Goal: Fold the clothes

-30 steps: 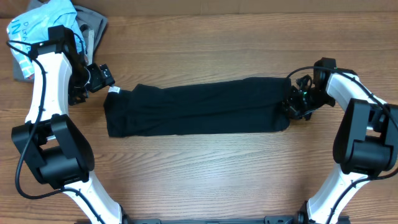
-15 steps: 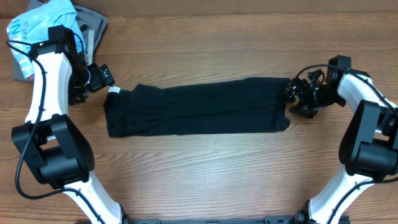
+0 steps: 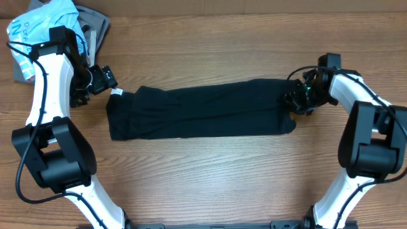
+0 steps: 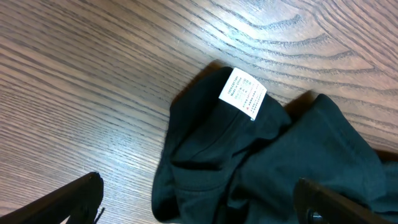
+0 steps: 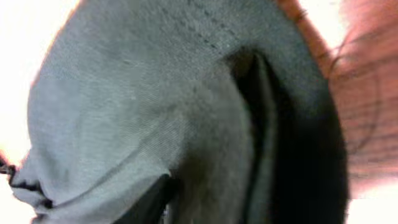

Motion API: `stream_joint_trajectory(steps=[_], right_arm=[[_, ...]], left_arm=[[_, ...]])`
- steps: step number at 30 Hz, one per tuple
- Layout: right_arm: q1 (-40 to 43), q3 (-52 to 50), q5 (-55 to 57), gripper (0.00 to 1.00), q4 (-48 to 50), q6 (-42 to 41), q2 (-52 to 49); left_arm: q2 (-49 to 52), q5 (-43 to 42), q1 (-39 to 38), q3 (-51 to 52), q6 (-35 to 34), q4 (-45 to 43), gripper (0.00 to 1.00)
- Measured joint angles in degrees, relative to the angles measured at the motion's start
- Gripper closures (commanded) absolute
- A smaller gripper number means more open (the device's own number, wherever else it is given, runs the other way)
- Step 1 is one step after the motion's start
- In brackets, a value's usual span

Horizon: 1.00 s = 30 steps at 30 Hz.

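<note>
The clothes (image 3: pixel 197 111), a plain black garment, lie as a long flat band across the middle of the wooden table. A white label (image 4: pixel 243 93) shows at their left end. My left gripper (image 3: pixel 105 79) hangs open just beyond that end, and its two fingers frame the bunched black fabric (image 4: pixel 261 162) in the left wrist view. At the upper right corner of the band, my right gripper (image 3: pixel 294 102) is closing on the clothes. Fabric (image 5: pixel 155 106) fills the right wrist view, with one dark finger (image 5: pixel 149 199) pressed into it.
A light blue shirt with white lettering (image 3: pixel 38 25) and grey garments (image 3: pixel 95 25) are piled at the back left corner, behind the left arm. Bare wood (image 3: pixel 203 178) runs in front of the black band.
Half a second ago my right gripper had drawn off to the right and opened. It is now back at the garment's right edge and closing on the fabric. The left arm has not moved.
</note>
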<state>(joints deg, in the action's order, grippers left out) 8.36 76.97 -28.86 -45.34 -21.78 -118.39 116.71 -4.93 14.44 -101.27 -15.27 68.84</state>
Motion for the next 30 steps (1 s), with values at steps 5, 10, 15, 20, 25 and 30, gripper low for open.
stream_joint_trajectory(steps=[5, 10, 15, 20, 25, 30], right_arm=[[0.1, -0.2, 1.3, 0.96, 0.7, -1.6, -0.4], [3.7, 1.1, 3.1, 0.96, -3.0, -2.5, -0.5], [10.3, 8.4, 8.0, 0.96, -11.9, -2.5, -1.3], [11.4, 17.7, 16.7, 0.96, -20.9, -1.5, -1.2], [7.0, 21.0, 23.3, 0.96, -24.7, -1.0, 0.0], [-0.1, 21.2, 25.1, 0.96, -25.4, -0.9, 0.3]], left_arm=[[0.0, 0.0, 0.0, 0.0, 0.0, 0.0, 0.0], [0.0, 0.0, 0.0, 0.0, 0.0, 0.0, 0.0], [0.0, 0.0, 0.0, 0.0, 0.0, 0.0, 0.0], [0.0, 0.0, 0.0, 0.0, 0.0, 0.0, 0.0], [0.0, 0.0, 0.0, 0.0, 0.0, 0.0, 0.0], [0.0, 0.0, 0.0, 0.0, 0.0, 0.0, 0.0]])
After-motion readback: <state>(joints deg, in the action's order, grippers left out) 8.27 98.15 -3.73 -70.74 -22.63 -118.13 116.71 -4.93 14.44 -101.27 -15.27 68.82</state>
